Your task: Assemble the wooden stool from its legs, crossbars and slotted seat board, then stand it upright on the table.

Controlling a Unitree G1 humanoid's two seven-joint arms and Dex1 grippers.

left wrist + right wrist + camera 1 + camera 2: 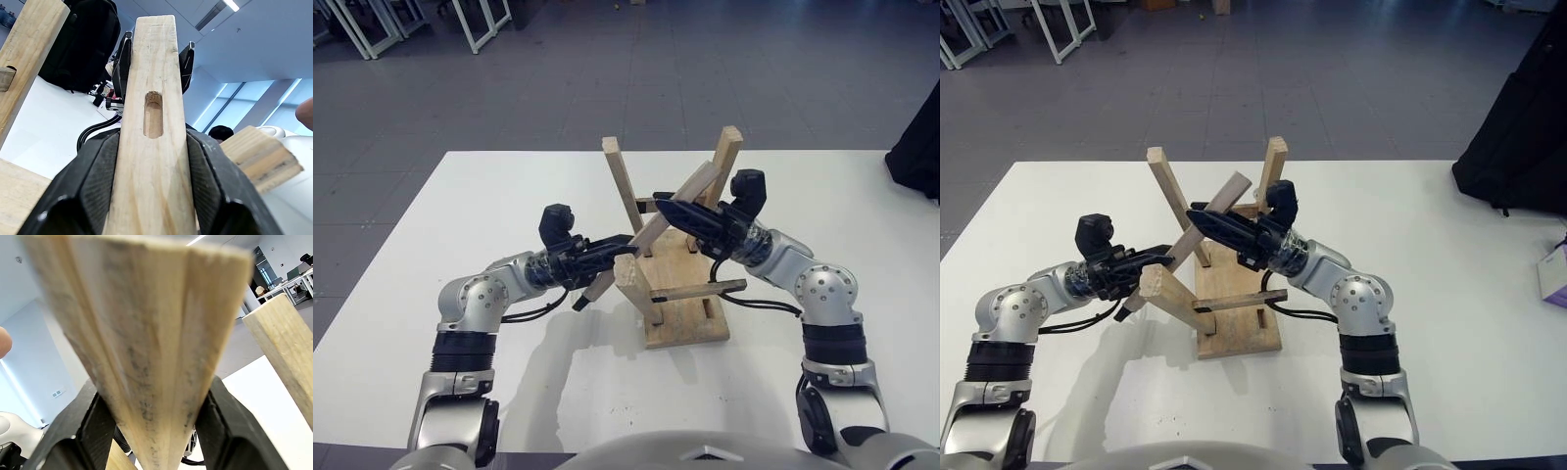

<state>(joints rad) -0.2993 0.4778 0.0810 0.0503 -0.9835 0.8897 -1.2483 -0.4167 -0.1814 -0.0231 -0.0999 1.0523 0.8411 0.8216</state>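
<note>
The slotted seat board (690,328) lies flat on the white table, underside up. Two legs stand in its far side, one at the left (623,181) and one at the right (728,157). A third leg (634,282) leans at the near left, joined to a crossbar (697,291). Above the board a loose leg (700,181) slants up to the right, held by both grippers. My left gripper (612,253) is shut on its lower end, where a slot (153,115) faces the wrist camera. My right gripper (668,208) is shut on its upper part (146,333).
The table (460,196) has free surface to the left, right and front of the board. A small box (1555,274) sits at the table's right edge. A black bag (1518,108) stands on the table at its far right.
</note>
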